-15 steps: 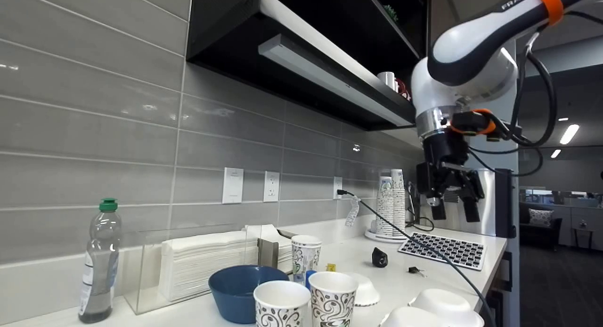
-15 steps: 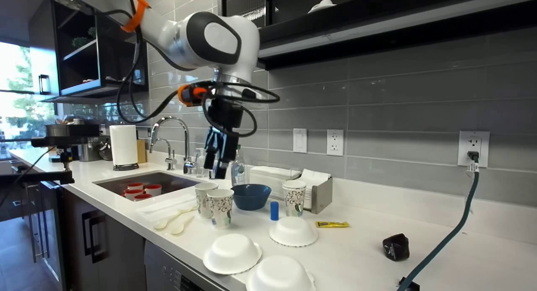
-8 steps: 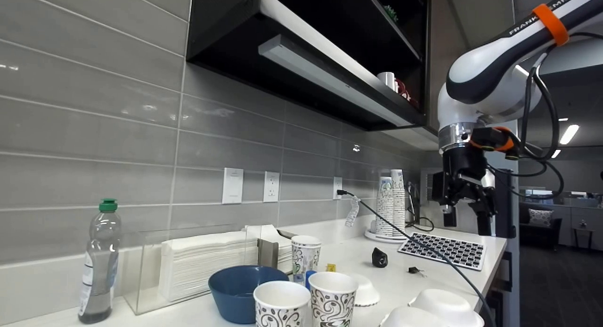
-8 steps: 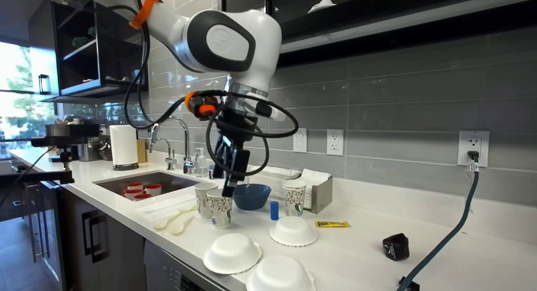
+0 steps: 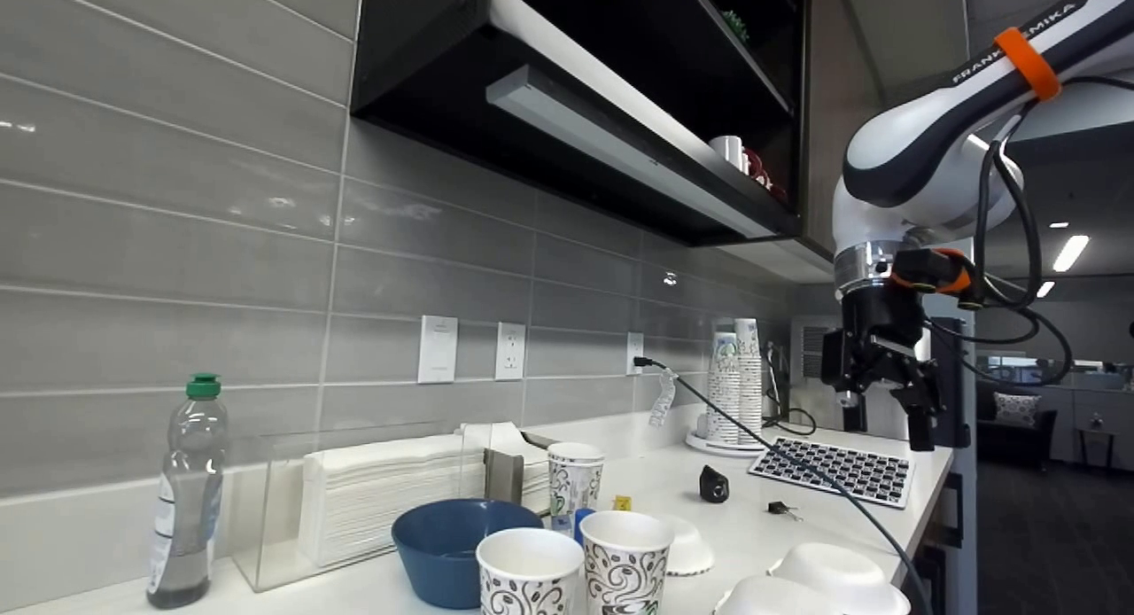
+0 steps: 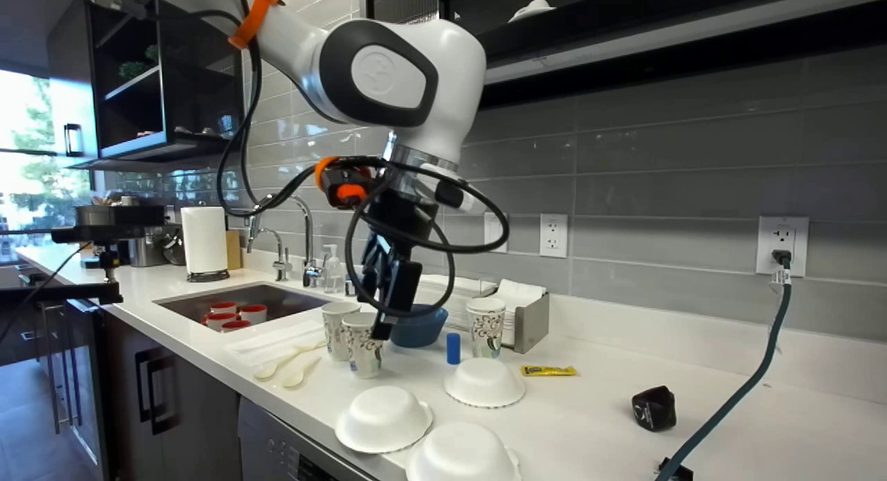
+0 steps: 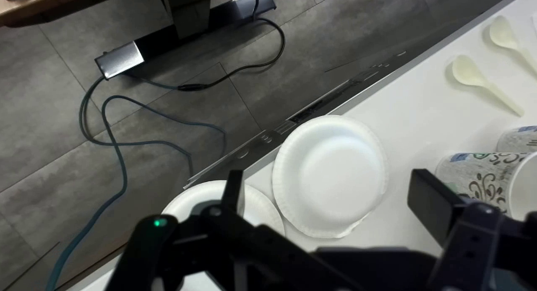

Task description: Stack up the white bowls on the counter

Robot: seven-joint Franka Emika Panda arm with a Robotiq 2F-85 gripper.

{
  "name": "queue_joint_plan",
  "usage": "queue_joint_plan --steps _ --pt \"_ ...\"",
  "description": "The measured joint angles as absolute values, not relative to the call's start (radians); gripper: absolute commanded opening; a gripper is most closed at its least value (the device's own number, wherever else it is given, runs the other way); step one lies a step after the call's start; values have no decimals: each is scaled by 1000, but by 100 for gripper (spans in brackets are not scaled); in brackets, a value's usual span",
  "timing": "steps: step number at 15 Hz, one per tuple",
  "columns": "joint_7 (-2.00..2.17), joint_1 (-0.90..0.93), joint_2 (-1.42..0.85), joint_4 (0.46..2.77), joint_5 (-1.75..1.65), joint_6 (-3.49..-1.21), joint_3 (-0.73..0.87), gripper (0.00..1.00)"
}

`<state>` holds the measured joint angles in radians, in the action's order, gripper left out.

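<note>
Three white bowls lie upside down on the white counter [image 6: 589, 425]. In an exterior view, one bowl [image 6: 384, 418] is near the front edge, another [image 6: 463, 457] is beside it, and the third [image 6: 484, 382] is farther back. They also show at the bottom of an exterior view [image 5: 833, 575]. In the wrist view, the front-edge bowl [image 7: 331, 173] lies below and between the open fingers, and its neighbour [image 7: 262, 207] is partly hidden by a finger. The third is hidden there. My gripper [image 7: 328, 175] is open and empty above the bowls, also seen in both exterior views [image 5: 888, 424] [image 6: 378, 315].
Two patterned cups [image 6: 362, 346] stand beside the bowls, with a blue bowl [image 6: 419, 327] behind. Another patterned cup [image 6: 486, 328], a blue cylinder [image 6: 453, 348] and a yellow packet [image 6: 548, 371] are near the back bowl. Spoons [image 6: 299, 369] lie near the sink [image 6: 170, 303].
My gripper has come down and moved rightward in both exterior views, toward the bowls. It stays open. The bowls have not moved.
</note>
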<state>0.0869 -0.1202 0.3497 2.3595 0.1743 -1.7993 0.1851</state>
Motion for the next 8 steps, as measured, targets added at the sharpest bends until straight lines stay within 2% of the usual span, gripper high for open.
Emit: queue_joint_plan --steps 8 --pt "-214 -202 207 2345 323 -1726 369 100"
